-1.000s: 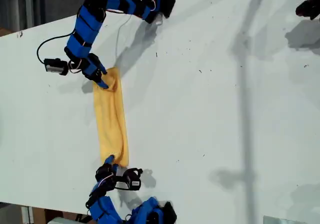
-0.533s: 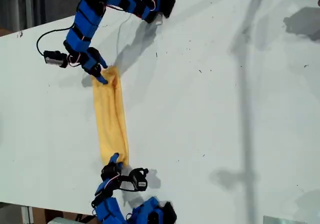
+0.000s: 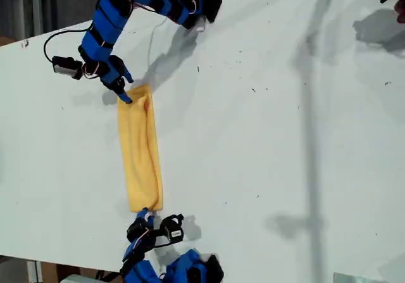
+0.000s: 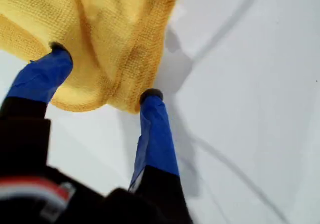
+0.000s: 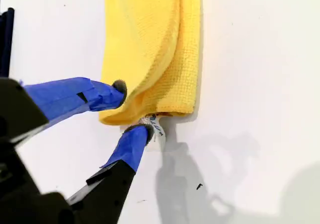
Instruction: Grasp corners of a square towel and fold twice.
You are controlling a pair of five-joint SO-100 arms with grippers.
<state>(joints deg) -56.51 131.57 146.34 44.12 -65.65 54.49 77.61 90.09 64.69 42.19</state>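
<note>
My first end effector (image 4: 102, 71) is spread open, its tips at one end of the towel (image 3: 140, 150), gripping nothing. My second end effector (image 5: 132, 108) is narrowly parted around the opposite hem. The towel lies folded into a long strip on the white surface (image 3: 272, 137).

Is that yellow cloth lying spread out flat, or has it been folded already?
Folded. The towel lies as a narrow strip, and the second wrist view shows doubled layers at its end.

Exterior view high overhead; both wrist views close along their jaws, apparently sharing the towel (image 3: 140, 150) ends.
</note>
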